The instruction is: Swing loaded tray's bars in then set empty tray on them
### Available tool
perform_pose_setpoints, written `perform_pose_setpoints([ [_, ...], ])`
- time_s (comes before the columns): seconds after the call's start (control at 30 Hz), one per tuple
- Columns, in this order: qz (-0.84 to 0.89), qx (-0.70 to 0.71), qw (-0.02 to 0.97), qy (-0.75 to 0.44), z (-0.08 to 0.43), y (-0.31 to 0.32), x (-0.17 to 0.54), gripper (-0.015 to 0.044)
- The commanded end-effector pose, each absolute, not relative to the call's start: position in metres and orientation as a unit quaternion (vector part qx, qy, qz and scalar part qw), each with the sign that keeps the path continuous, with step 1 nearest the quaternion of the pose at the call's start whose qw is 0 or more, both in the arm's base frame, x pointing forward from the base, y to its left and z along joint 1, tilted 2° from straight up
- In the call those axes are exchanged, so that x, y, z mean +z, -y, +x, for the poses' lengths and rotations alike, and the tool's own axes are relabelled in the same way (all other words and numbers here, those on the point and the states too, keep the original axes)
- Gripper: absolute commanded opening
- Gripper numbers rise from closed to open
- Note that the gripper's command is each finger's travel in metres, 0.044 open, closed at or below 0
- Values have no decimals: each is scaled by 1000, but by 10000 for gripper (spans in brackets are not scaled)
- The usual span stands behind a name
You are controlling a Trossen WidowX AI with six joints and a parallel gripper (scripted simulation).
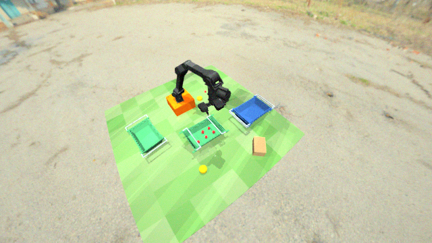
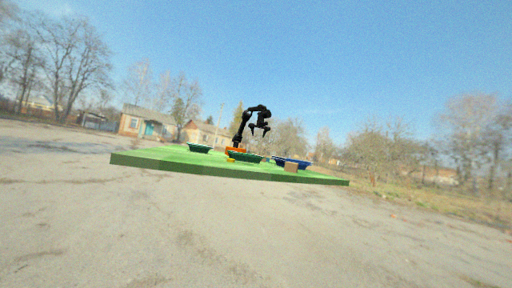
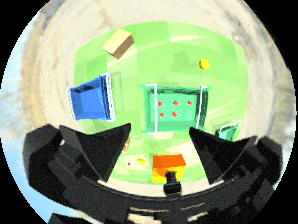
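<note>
The loaded green tray (image 1: 199,127) (image 2: 246,157) (image 3: 185,120) stands upright with several red blocks (image 1: 206,137) (image 3: 175,103) on its floor. One white bar (image 1: 192,138) (image 3: 201,105) lies across its top near one end, and the other bar (image 1: 216,125) (image 3: 155,107) lies across near the opposite end. The empty green tray (image 1: 145,135) (image 2: 199,148) (image 3: 228,132) stands apart, its bars swung out over its ends; a finger partly hides it in the wrist view. My gripper (image 1: 213,111) (image 2: 258,136) (image 3: 161,128) is wide open and empty, high above the loaded tray's robot side.
A blue tray (image 1: 253,109) (image 3: 90,102) with bars out stands on the loaded tray's other side. A tan block (image 1: 259,146) (image 2: 291,166) (image 3: 119,44) lies near it. One yellow disc (image 1: 202,169) (image 3: 204,64) lies beyond the loaded tray, another (image 1: 200,98) (image 3: 141,161) near the orange base (image 1: 185,108) (image 3: 169,162).
</note>
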State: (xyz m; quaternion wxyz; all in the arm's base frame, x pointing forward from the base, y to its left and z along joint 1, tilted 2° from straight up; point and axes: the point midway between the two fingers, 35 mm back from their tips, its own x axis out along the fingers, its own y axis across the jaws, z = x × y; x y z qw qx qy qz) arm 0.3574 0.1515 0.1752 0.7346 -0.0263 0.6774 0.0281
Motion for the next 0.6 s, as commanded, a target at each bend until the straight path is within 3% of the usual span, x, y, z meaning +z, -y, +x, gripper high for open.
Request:
perform_pose_setpoints([
  [0.0, 72, -75, 726, -680, 370, -93, 159, 440],
  [0.27, 311, -308, 659, -612, 365, 36, 133, 440],
  [0.57, 539, -527, 486, -443, 305, 163, 101, 440],
])
